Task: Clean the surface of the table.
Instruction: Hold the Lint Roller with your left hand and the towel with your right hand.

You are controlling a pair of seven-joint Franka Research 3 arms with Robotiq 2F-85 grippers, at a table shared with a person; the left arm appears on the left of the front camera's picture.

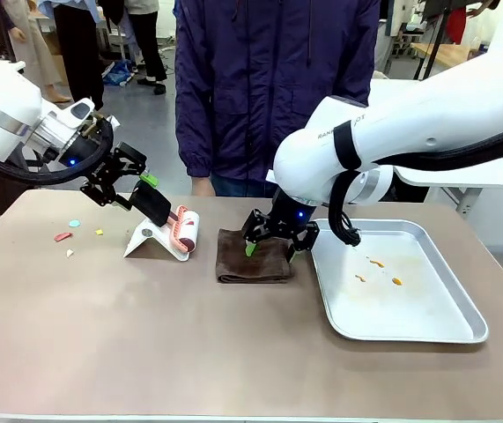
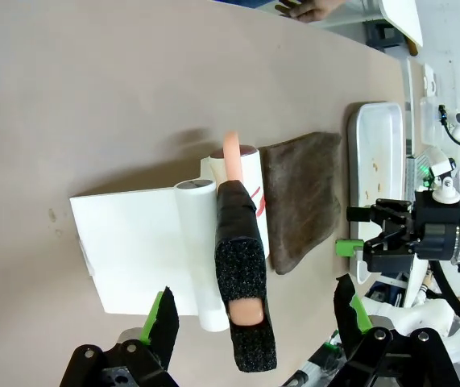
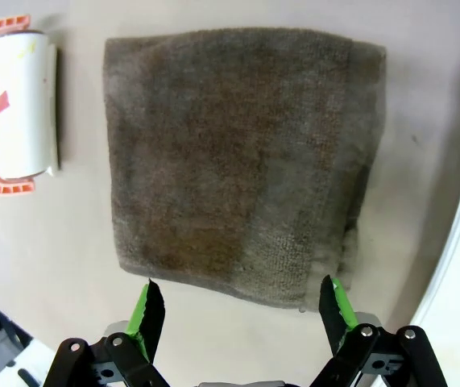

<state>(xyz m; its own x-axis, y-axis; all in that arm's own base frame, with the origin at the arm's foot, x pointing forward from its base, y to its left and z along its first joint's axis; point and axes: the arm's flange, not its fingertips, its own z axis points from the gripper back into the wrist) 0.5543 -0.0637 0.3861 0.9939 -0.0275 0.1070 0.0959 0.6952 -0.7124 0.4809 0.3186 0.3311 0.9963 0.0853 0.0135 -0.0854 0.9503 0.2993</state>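
Hovering left pincer [image 2: 254, 290]: open, fingers astride the black foam handle of the lint roller [image 2: 242, 181] without pinching it; angled down toward 4 o'clock in the front view.
Poised right pincer [image 3: 240, 289]: open, green pads set wide over the near edge of the brown cloth [image 3: 238, 153]; cannot tell whether touching the fabric.
Bench [image 1: 145, 335]: beige-brown, spanning the front view from 9 to 3 o'clock, carrying everything listed here.
Lint roller: propped on a white stand [image 1: 150, 238], just at 9 o'clock of the cloth; red specks stuck to its white sheet.
Cloth: folded flat near the middle of the bench.
Tray [image 1: 427, 330]: silver, just beside the cloth at its 3 o'clock, holding a few orange crumbs [image 1: 376, 262].
Scraps [image 1: 62, 236]: pink, teal, yellow and white bits, loose on the bench at 9 o'clock of the stand.
Person [image 1: 269, 88]: standing at 12 o'clock, close against the far edge, in a dark jacket.
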